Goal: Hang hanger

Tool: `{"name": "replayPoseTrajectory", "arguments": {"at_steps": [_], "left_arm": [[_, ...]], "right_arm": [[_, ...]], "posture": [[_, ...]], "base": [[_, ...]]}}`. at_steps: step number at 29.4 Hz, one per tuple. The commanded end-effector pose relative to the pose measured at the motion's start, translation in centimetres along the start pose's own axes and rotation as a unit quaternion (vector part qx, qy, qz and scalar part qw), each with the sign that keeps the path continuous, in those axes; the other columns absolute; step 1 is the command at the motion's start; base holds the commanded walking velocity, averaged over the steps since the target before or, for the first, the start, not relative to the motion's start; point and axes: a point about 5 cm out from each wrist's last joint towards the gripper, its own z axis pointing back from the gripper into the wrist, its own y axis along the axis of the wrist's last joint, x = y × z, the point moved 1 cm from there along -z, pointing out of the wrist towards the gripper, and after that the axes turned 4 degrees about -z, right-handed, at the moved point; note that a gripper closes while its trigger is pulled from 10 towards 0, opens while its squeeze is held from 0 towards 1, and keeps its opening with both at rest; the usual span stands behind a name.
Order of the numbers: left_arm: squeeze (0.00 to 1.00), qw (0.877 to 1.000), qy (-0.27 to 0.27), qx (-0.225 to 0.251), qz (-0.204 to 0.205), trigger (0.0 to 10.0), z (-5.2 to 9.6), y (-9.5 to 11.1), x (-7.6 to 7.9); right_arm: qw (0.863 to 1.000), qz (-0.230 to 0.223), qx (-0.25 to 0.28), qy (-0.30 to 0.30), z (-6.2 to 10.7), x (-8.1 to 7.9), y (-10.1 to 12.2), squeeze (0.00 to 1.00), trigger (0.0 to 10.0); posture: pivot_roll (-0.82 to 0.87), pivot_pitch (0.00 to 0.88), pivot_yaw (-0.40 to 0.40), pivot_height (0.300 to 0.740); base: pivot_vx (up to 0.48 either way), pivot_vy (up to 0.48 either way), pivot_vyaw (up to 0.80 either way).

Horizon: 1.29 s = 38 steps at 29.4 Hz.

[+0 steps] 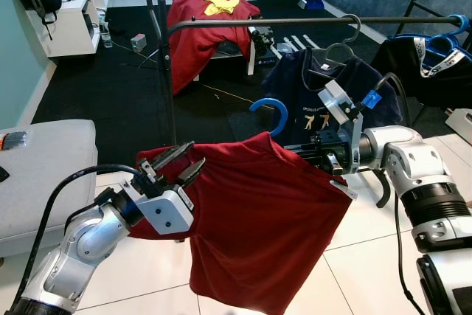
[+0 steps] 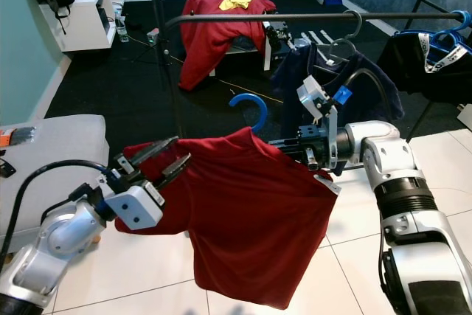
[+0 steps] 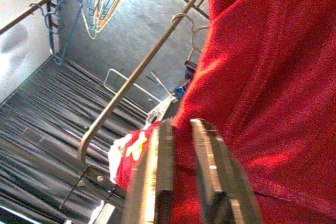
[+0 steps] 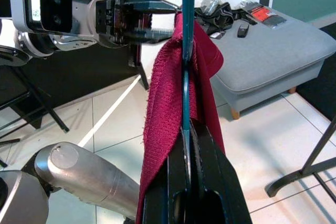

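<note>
A red shirt [image 1: 258, 212] on a blue hanger [image 1: 271, 111] hangs in the air between the 2 arms, above the white tiled floor [image 1: 369, 256] and in front of the dark clothes rail [image 1: 295, 23]. The right gripper [image 2: 304, 150] has its jaws pressed together on the hanger's arm at the shirt's right shoulder; the right wrist view shows the blue bar clamped between them with cloth draped over it. The left gripper [image 1: 175, 163] is at the shirt's other shoulder, its jaws open by the red cloth. The hanger's blue hook stands up above the collar, below the rail and not touching it. A dark navy shirt [image 1: 324, 94] already hangs on the rail behind.
</note>
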Motion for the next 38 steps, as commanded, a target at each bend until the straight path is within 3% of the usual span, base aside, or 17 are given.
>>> {"name": "replayPoseTrajectory", "arguments": {"at_steps": [1, 3, 4, 6, 10, 11, 12, 13, 22, 23, 25, 26, 28, 29, 33, 35, 38], "left_arm": [[0.00, 1.000, -0.017, 0.000, 0.000, 0.0, 0.2, 0.0, 0.7], [0.00, 1.000, -0.017, 0.002, -0.001, 0.2, 0.2, 0.1, 0.7], [0.00, 1.000, -0.016, 0.002, -0.003, 2.2, 0.2, 0.1, 0.7], [0.00, 1.000, -0.015, 0.003, -0.005, 3.0, 0.2, 0.0, 0.7], [0.00, 1.000, -0.015, 0.004, -0.006, 2.7, 0.2, 0.1, 0.6], [0.00, 1.000, -0.014, 0.004, -0.006, 1.0, 0.2, 0.1, 0.5], [0.00, 1.000, -0.014, 0.004, -0.006, 1.0, 0.2, 0.1, 0.5], [0.00, 1.000, -0.010, 0.004, -0.008, 0.0, 0.3, 0.0, 0.3], [0.00, 1.000, -0.003, 0.007, -0.016, 0.0, 0.5, -0.2, -0.4], [0.08, 0.999, -0.040, 0.015, -0.012, 10.0, 0.5, 0.1, 0.6], [0.08, 0.999, -0.040, 0.015, -0.012, 10.0, 0.5, 0.1, 0.6], [0.87, 0.998, -0.065, 0.019, -0.003, 10.0, 0.6, 0.4, 1.6], [0.87, 0.998, -0.065, 0.019, -0.003, 10.0, 0.6, 0.4, 1.6], [1.00, 0.997, -0.073, 0.016, 0.008, 10.0, 0.6, 0.4, 2.3], [1.00, 0.999, -0.052, 0.006, 0.014, 10.0, 0.7, 0.3, 2.2], [1.00, 0.995, 0.058, -0.060, 0.058, 10.0, 1.7, -1.5, 0.0], [1.00, 0.983, 0.120, -0.101, 0.091, 10.0, 2.9, -2.8, -1.4]], "right_arm": [[1.000, 0.017, 0.006, 0.003, 0.0, -0.1, 0.6, 0.00, 10.0], [1.000, 0.017, 0.006, 0.003, 0.0, -0.1, 0.6, 0.00, 10.0], [1.000, 0.017, 0.006, 0.002, 0.0, -0.1, 0.6, 0.00, 10.0], [1.000, 0.017, 0.006, 0.002, 0.0, 0.0, 0.7, 0.00, 10.0], [1.000, 0.016, 0.006, 0.001, 0.0, 0.0, 0.7, 0.00, 10.0], [1.000, 0.017, 0.005, 0.001, 0.0, 0.0, 0.7, 0.00, 10.0], [1.000, 0.017, 0.005, 0.001, 0.0, 0.0, 0.7, 0.00, 10.0], [1.000, 0.017, 0.005, 0.001, 0.0, 0.0, 0.7, 0.00, 10.0], [1.000, 0.017, 0.005, 0.000, 0.0, 0.0, 0.7, 0.00, 10.0], [1.000, 0.017, 0.006, 0.000, 0.0, 0.0, 0.7, 0.00, 10.0], [1.000, 0.017, 0.006, 0.000, 0.0, 0.0, 0.7, 0.00, 10.0], [1.000, 0.018, 0.007, 0.000, -0.1, 0.0, 0.7, 0.00, 10.0], [1.000, 0.018, 0.007, 0.000, -0.1, 0.0, 0.7, 0.00, 10.0], [1.000, 0.018, 0.008, 0.000, -0.1, 0.1, 0.7, 0.00, 10.0], [1.000, 0.019, 0.009, 0.000, -0.1, 0.0, 0.8, 0.00, 10.0], [1.000, 0.019, 0.010, -0.001, 0.0, 0.0, 0.8, 0.00, 10.0], [1.000, 0.019, 0.010, -0.002, 0.1, 0.0, 0.9, 0.00, 10.0]], "posture": [[0.06, 0.094, -0.052, 0.740], [0.06, 0.095, -0.051, 0.740], [0.06, 0.098, -0.052, 0.740], [0.06, 0.100, -0.052, 0.740], [0.06, 0.101, -0.053, 0.740], [0.06, 0.101, -0.053, 0.740], [0.06, 0.101, -0.053, 0.740], [0.06, 0.101, -0.053, 0.740], [0.06, 0.102, -0.053, 0.740], [0.06, 0.102, -0.053, 0.740], [0.06, 0.102, -0.053, 0.740], [0.06, 0.102, -0.051, 0.740], [0.06, 0.102, -0.051, 0.740], [0.06, 0.102, -0.050, 0.740], [0.06, 0.102, -0.050, 0.740], [0.06, 0.101, -0.049, 0.740], [0.06, 0.100, -0.046, 0.740]], "base": [[0.000, 0.000, 0.00], [0.000, 0.000, 0.00], [0.000, 0.000, 0.00], [0.000, 0.000, 0.00], [0.000, 0.000, 0.00], [0.000, 0.000, 0.00], [0.000, 0.000, 0.00], [0.000, 0.000, 0.00], [0.000, 0.000, 0.00], [0.000, 0.000, 0.00], [0.000, 0.000, 0.00], [0.000, 0.000, 0.00], [0.000, 0.000, 0.00], [0.000, 0.000, 0.00], [0.000, 0.000, 0.00], [0.000, 0.000, 0.00], [0.000, 0.000, 0.00]]}}
